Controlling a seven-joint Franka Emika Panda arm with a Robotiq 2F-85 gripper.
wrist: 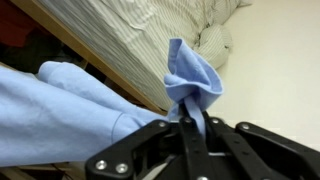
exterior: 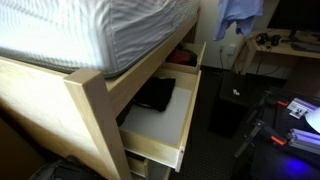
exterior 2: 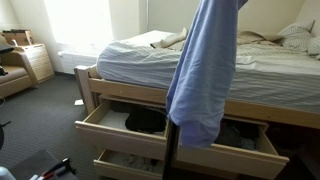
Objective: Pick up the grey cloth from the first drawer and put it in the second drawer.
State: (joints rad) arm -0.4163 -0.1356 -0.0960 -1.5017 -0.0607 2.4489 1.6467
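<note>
- End effector: in the wrist view the black Robotiq gripper (wrist: pixel 192 120) has its fingers drawn together and clamped on a light blue fabric cloth (wrist: pixel 190 80).
- A bunched tuft of the cloth stands beyond the fingertips. A larger fold spreads across the left of that view.
- Task item: the cloth is held in the air, outside both drawers.
- In an exterior view the cloth (exterior 2: pixel 205 80) hangs as a long drape from the top edge of the picture, in front of the bed. Its lower hem ends level with the upper drawer.
- In an exterior view only a small part of the cloth (exterior: pixel 240 15) shows, at the top edge.
- The gripper itself cannot be made out in either exterior view.
- Upper light wooden drawer (exterior 2: pixel 100 130): pulled open under the bed. It holds a dark flat item (exterior 2: pixel 147 121), possibly folded fabric, though the picture is too coarse to confirm this.
- In an exterior view the same drawer (exterior: pixel 155 150) shows a pale floor, with the dark item (exterior: pixel 157 95) towards the back.
- Lower light wooden drawer (exterior 2: pixel 115 165): also pulled open, directly beneath the upper one. Its contents are not legible.
- Surroundings: a striped mattress (exterior 2: pixel 130 65) lies on a light wooden bed frame (exterior: pixel 90 110). The mattress fills part of the background of the wrist view (wrist: pixel 130 40).
</note>
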